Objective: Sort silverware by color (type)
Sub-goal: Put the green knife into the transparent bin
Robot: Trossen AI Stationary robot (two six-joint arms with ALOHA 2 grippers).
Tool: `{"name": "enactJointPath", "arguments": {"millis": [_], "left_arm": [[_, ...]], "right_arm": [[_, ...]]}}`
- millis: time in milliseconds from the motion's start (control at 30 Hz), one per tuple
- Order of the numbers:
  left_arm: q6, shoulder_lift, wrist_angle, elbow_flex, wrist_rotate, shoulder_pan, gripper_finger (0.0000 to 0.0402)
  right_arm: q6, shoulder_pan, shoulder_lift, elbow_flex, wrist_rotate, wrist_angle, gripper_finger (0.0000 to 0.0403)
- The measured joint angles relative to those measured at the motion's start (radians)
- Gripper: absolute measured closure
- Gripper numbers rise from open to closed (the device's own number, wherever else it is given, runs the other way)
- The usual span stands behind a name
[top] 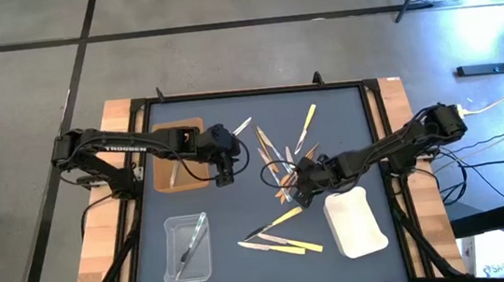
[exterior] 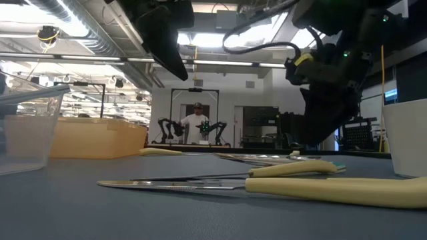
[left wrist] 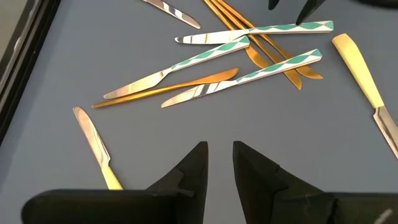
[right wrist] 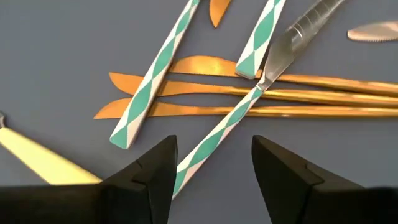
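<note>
The silverware lies loose on the dark mat (top: 240, 208). A pile of gold knives (right wrist: 298, 93) and knives with green-and-white handles (right wrist: 155, 68) sits at the middle right. My right gripper (top: 302, 190) hangs open just over this pile, pointing steeply down. One green-and-white handle (right wrist: 214, 137) runs between its fingers, and I see no touch. My left gripper (top: 225, 175) hovers over bare mat beside the brown tray (top: 178, 153). Its fingers (left wrist: 202, 168) stand a narrow gap apart with nothing between them. Yellow-handled knives (top: 279, 221) lie nearer the front edge.
A clear tray (top: 188, 251) at the front left holds a silvery knife, and a white tray (top: 355, 224) stands at the front right. More yellow-handled knives (top: 305, 128) lie toward the far edge. A black frame (top: 256, 92) rims the mat. A person stands far off in the room (exterior: 198, 120).
</note>
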Motion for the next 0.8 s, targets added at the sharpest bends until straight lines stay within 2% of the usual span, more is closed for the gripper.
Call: {"name": "enactJointPath", "arguments": {"millis": [267,800], "left_arm": [[-0.047,0.000,0.001,0.000,0.000,-0.003,0.0333],[-0.045,0.000,0.003,0.000,0.000,-0.005,0.0333]], "right_arm": [[0.007,0.007,0.053,0.000,0.007,0.032,0.0207],[0.004,0.006,0.059,0.000,0.022,0.031,0.0207]]}}
